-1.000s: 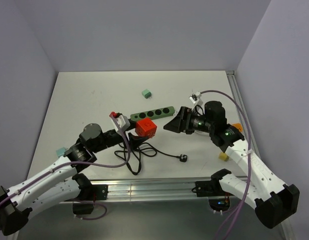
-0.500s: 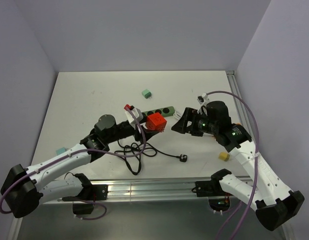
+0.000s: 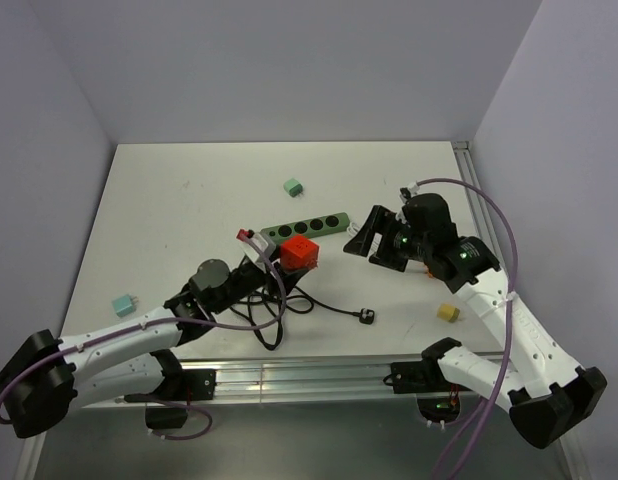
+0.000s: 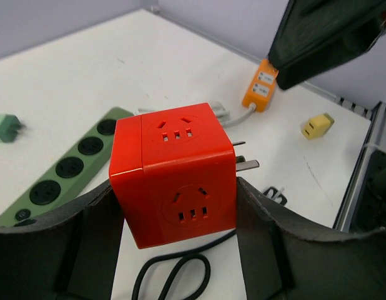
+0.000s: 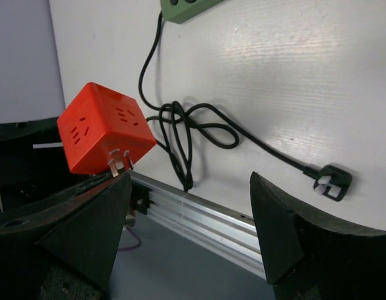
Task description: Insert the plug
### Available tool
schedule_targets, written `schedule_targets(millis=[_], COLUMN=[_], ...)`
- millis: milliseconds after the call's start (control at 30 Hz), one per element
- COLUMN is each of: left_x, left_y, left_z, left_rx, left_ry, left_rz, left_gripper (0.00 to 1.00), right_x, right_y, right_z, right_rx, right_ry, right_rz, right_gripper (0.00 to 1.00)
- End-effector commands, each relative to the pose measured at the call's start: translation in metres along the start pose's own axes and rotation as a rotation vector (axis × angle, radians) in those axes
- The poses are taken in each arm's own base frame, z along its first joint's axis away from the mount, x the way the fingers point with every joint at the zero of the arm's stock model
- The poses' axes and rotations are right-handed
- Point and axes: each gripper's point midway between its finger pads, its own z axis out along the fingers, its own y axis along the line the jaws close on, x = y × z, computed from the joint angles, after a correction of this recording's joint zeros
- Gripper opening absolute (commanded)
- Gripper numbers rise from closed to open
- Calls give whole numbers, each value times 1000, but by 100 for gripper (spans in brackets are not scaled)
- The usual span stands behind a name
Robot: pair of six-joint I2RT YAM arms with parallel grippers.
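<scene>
A red cube socket [image 3: 299, 252] with bare plug prongs [image 4: 246, 165] hangs above the table, and my left gripper [image 3: 285, 258] is shut on its two sides [image 4: 174, 175]. The prongs point toward my right gripper [image 3: 362, 243], which stands open a short way to the cube's right with nothing between its fingers [image 5: 190, 212]. In the right wrist view the cube [image 5: 102, 128] floats by the left finger. A green power strip [image 3: 307, 225] lies flat just behind the cube. Its black cable [image 3: 269, 305] coils below and ends in a black plug [image 3: 366, 316].
A teal block [image 3: 293, 187] sits behind the strip, with another teal block [image 3: 123, 305] at the left edge. A yellow block [image 3: 448, 313] lies at the right front. An orange adapter [image 4: 262, 84] lies beyond the cube. A metal rail [image 3: 299, 375] runs along the near edge.
My left gripper carried the red cube right and away, then drew it back a little toward the left. My right gripper backed off to the right and tilted.
</scene>
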Motion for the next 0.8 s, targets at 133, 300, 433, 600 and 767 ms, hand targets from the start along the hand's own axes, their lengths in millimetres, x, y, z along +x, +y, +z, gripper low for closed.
schedule_targets(millis=[133, 300, 433, 600, 767], left_x=[-58, -40, -43, -48, -47], left_y=[-19, -25, -22, -32, -47], left_z=[0, 13, 25, 41, 65], left_rx=[-77, -150, -237, -270, -251], left_ry=[-220, -167, -141, -109, -28], left_rz=[136, 358, 478, 684, 880], left_gripper=[0, 0, 0, 0, 0], right_x=[1, -6, -22, -14, -8], right_y=[33, 36, 41, 58, 58], right_z=[10, 13, -7, -7, -1], right_rx=[-64, -45, -77, -137, -141], right_ry=[2, -49, -149, -68, -31], right_rz=[95, 182, 184, 109, 50], right_gripper=[83, 84, 85, 85, 85])
